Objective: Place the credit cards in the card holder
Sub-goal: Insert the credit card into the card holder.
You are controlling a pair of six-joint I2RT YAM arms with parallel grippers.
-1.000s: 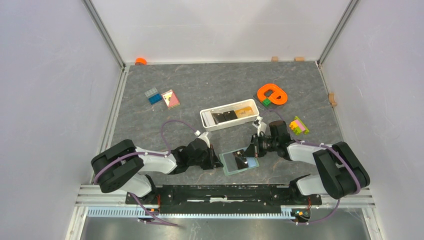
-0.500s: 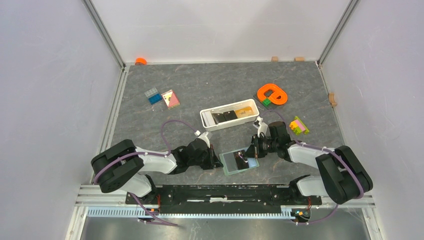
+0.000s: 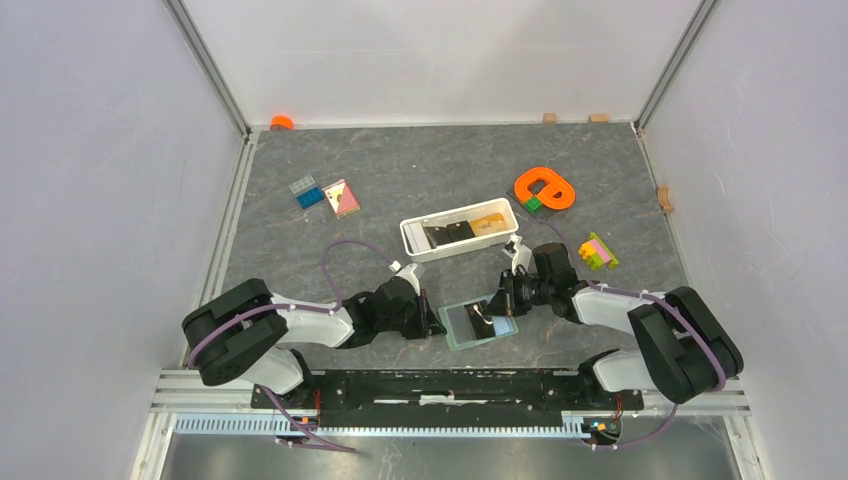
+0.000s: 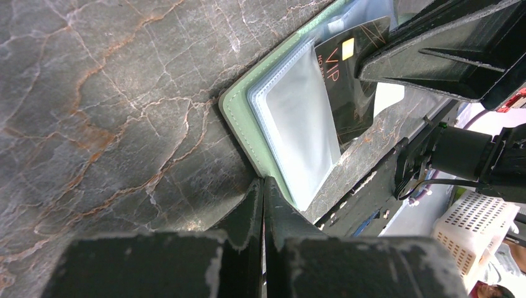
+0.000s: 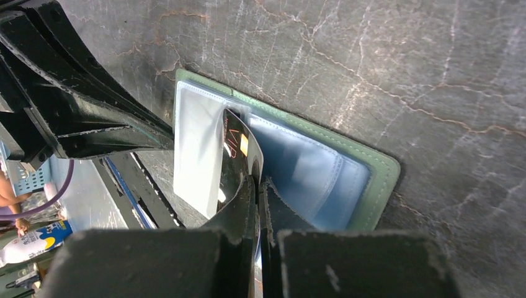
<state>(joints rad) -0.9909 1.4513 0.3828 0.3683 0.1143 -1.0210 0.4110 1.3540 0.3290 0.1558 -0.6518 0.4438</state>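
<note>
The card holder (image 3: 478, 323) lies open on the table, sage-green rim (image 4: 239, 118) and pale blue inside (image 5: 310, 171) with clear sleeves. My right gripper (image 3: 497, 305) (image 5: 257, 183) is shut on a black credit card (image 5: 239, 146) (image 4: 350, 74) marked VIP. The card bends, its far end at a sleeve's mouth. My left gripper (image 3: 437, 322) (image 4: 263, 183) is shut, and its tips rest on the holder's near edge. More credit cards, black ones (image 3: 447, 233) and a tan one (image 3: 490, 221), lie in the white tray (image 3: 412, 240).
An orange plastic ring piece (image 3: 545, 188) and a small stack of coloured bricks (image 3: 597, 251) sit to the right of the tray. Blue bricks (image 3: 306, 191) and a pink-yellow piece (image 3: 342, 198) lie at the back left. An orange cap (image 3: 282, 122) is by the far wall.
My right gripper has kept the black card over the holder's sleeves. The left gripper has stayed shut at the holder's edge.
</note>
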